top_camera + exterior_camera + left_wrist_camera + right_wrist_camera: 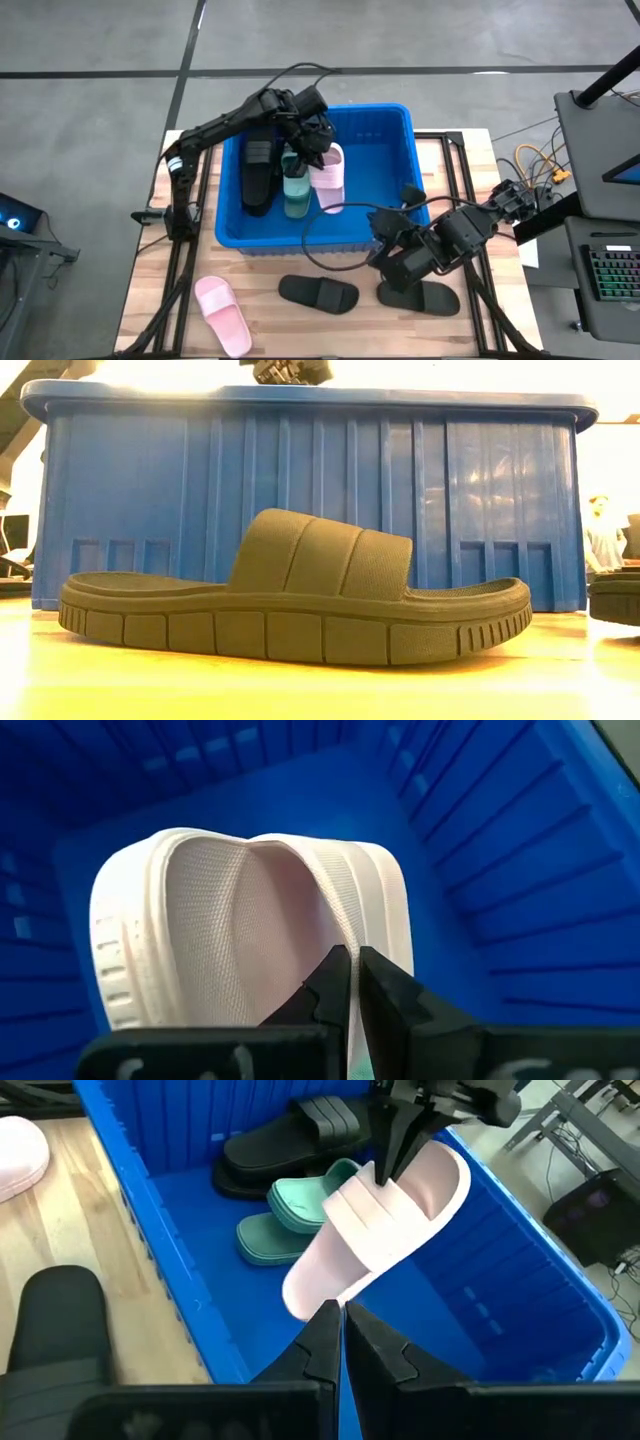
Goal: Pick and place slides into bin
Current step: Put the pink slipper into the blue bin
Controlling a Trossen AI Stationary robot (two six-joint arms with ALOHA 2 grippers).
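While left tool (385, 1175) pinches strap of pink slide (385, 1240), slide hangs tilted inside bin (395, 215), beside green slide (295, 1215). Step: placing. Next: open tool, retract. Right tool (340, 1320) closed, empty, waits over bin's front right corner.

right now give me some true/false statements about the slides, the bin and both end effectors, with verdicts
1. The left end effector grips a pink slide by its strap, over the bin. True.
2. The bin holds no slides. False: a black slide and a green slide lie inside.
3. A second pink slide lies on the table. True.
4. The right end effector holds a slide. False: it is shut on nothing, near two black slides on the table.
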